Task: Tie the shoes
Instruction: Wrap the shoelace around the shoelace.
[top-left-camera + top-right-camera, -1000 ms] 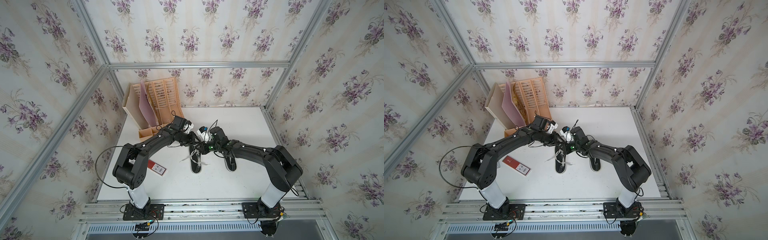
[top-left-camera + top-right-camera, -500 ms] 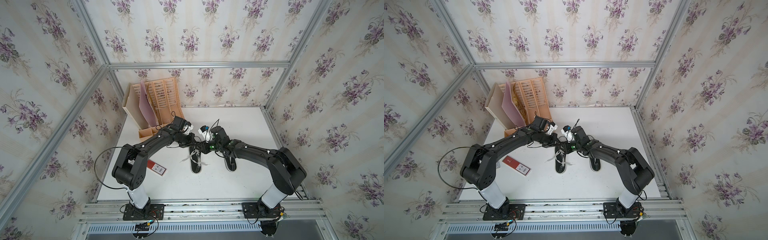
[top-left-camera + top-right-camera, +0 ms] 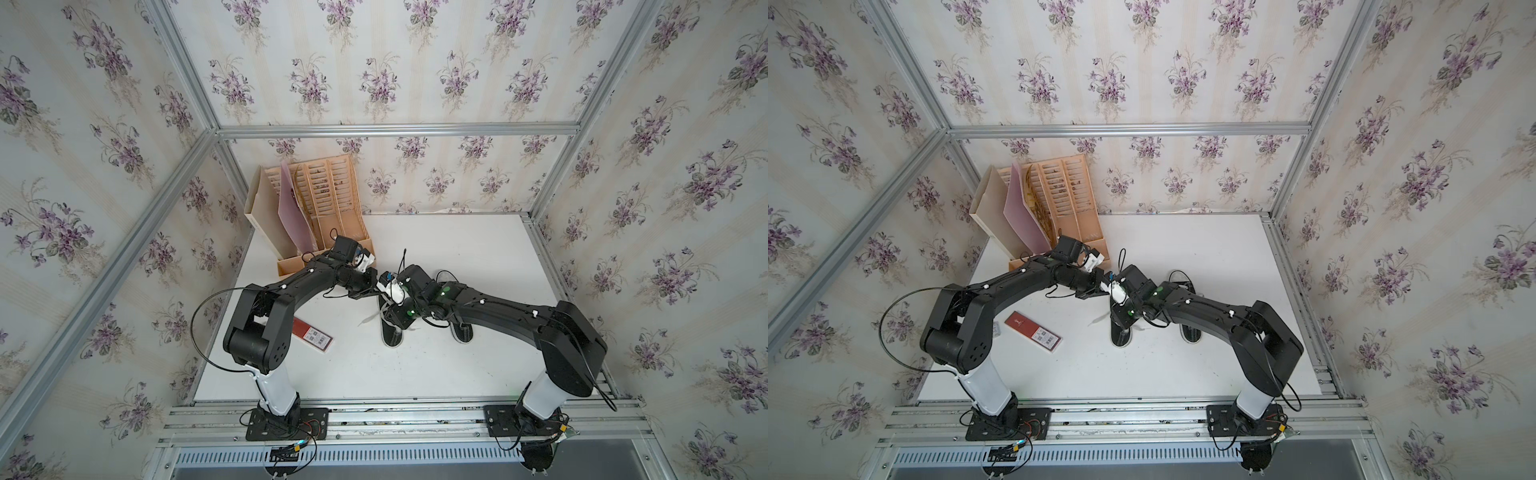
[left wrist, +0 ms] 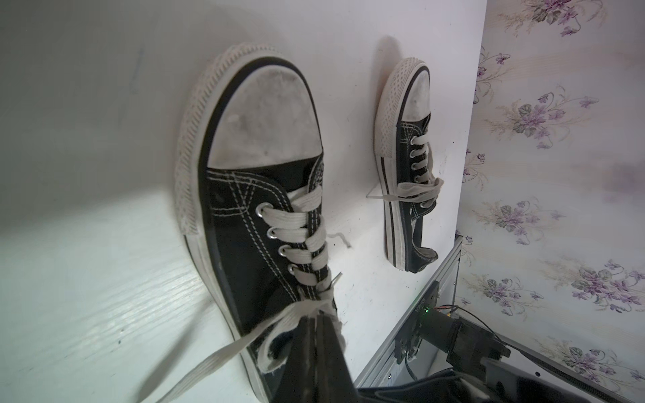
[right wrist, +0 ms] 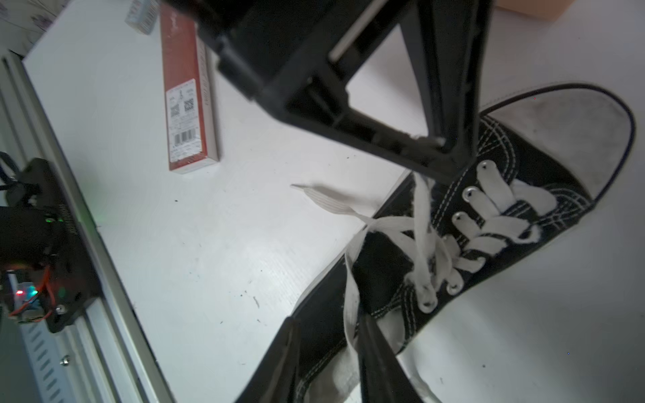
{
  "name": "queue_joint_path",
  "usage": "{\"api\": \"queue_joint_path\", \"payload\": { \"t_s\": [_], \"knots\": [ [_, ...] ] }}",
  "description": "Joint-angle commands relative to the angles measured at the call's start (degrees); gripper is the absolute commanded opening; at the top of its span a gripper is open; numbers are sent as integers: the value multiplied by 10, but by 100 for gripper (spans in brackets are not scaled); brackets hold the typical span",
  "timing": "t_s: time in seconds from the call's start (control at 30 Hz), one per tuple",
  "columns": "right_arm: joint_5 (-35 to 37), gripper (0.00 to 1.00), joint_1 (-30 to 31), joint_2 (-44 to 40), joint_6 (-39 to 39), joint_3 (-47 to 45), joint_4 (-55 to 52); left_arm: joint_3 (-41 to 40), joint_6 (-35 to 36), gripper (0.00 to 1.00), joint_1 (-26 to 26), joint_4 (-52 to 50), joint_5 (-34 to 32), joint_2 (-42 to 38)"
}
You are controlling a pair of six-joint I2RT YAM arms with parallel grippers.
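White lace (image 5: 420,209) of the sneaker (image 4: 244,209) nearer the left edge of the table (image 3: 457,249) is pinched in the left gripper (image 4: 316,315); the right gripper (image 5: 328,319) has its jaws apart.

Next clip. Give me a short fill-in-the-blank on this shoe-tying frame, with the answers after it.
1. The left gripper is pinched shut on a ___ of the black shoe below it.
2. The right gripper's jaws stand ___ over that same shoe.
3. The red box lies on the table on the ___ arm's side of that shoe.
Missing words: lace; open; left.
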Motion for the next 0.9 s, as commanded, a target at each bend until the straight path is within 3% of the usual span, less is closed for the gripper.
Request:
{"api": "queue_joint_path", "payload": {
  "t_s": [0.0,0.17,0.5,0.87],
  "knots": [
    [48,33,12,29,-45,40,-62,-3,17,0,9,21,35,15],
    [75,31,32,85,-82,97,-111,-10,19,0,19,32,40,32],
    [94,26,45,120,-102,110,-151,-14,21,0,27,44,46,52],
    [93,29,46,84,-103,84,-142,-9,25,0,28,42,45,64]
  ]
}}
